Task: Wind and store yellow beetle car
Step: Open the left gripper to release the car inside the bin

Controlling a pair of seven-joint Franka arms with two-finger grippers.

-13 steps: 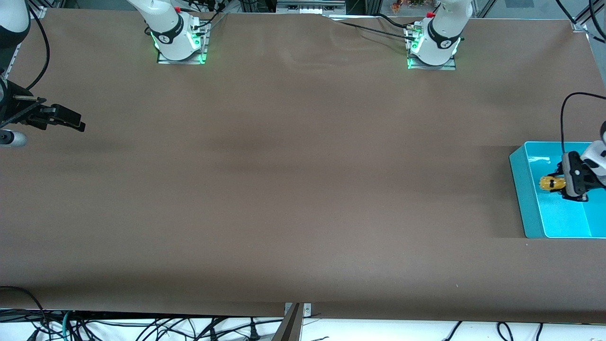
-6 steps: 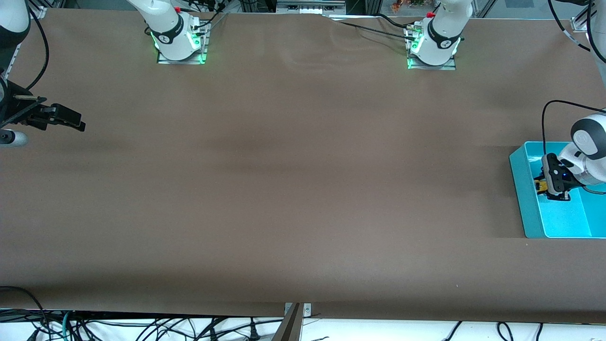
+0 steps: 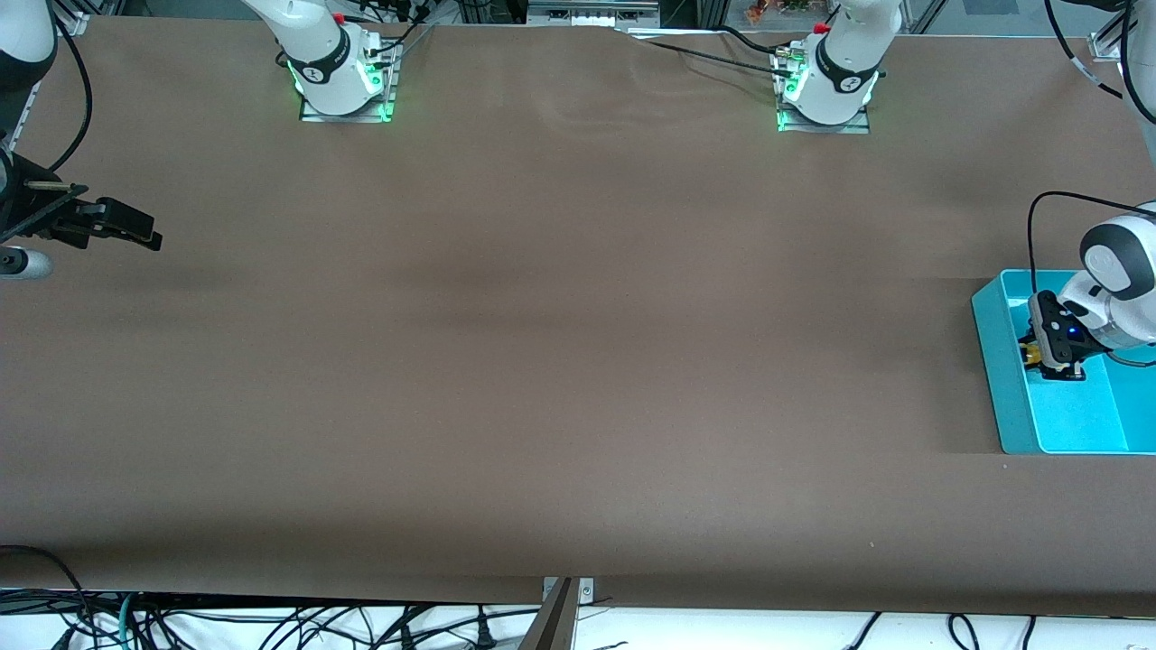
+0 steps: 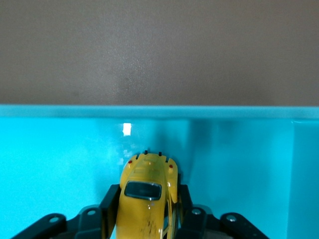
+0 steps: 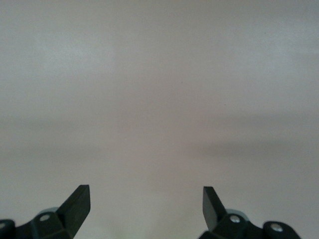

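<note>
The yellow beetle car [image 4: 147, 195] is a small yellow toy with a dark window, clamped between the black fingers [image 4: 110, 204] of my left gripper [image 4: 146, 201]. In the front view only a sliver of the car [image 3: 1030, 356] shows under the left gripper [image 3: 1046, 359]. The gripper holds it low inside the teal bin [image 3: 997, 379], close to the bin's wall toward the right arm's end. I cannot tell whether the car touches the bin floor. My right gripper [image 3: 137, 231] is open and empty over bare table at the right arm's end, and it waits there; its wrist view [image 5: 146, 199] shows only table.
The teal bin's rim [image 4: 159, 110] runs across the left wrist view with brown table past it. The bin sits at the left arm's end of the table. Both arm bases [image 3: 341, 77] [image 3: 826, 86] stand along the edge farthest from the front camera. Cables hang below the near edge.
My left gripper has turned and gone lower into the bin with the car, toward the wall at the right arm's end. The car is now mostly hidden under it. The right arm has not moved.
</note>
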